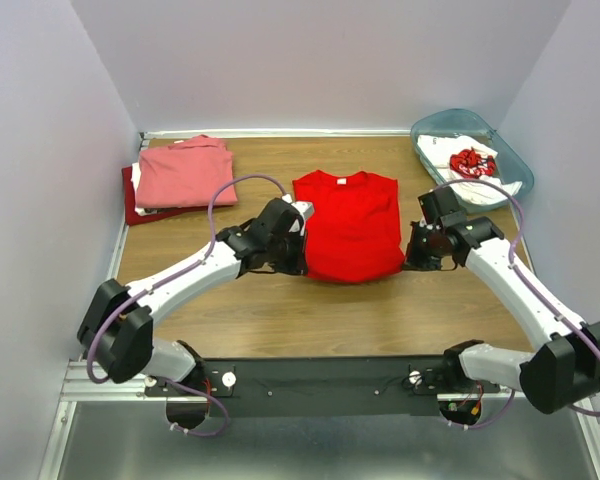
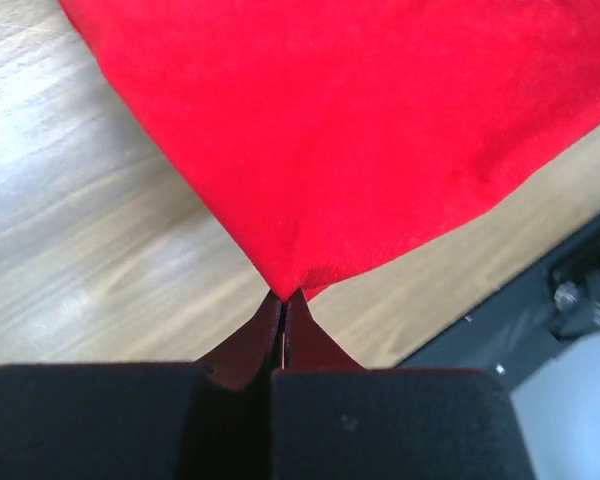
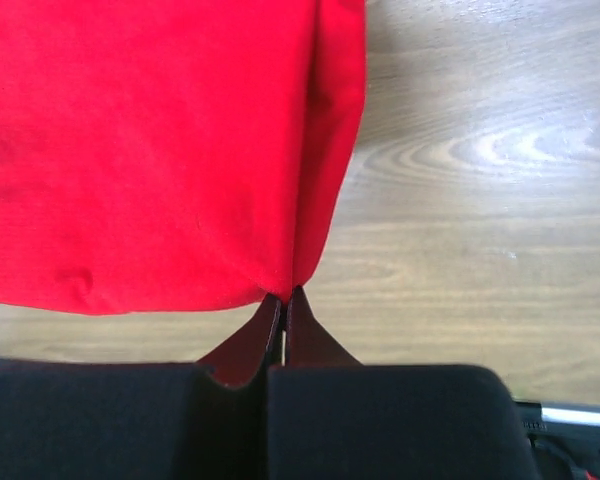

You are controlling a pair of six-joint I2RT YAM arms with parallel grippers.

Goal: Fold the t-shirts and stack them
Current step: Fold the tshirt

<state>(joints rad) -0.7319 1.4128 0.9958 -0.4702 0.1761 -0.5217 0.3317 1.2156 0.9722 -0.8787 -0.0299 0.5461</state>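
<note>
Red t-shirt point(image 1: 352, 225) long axis near-far, collar far (near end lifted off the table); both jaws pinching near hem corners.

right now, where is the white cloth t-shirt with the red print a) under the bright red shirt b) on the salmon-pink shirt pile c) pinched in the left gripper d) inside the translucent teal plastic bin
d: the white cloth t-shirt with the red print lies inside the translucent teal plastic bin, far right in the top view.
</note>
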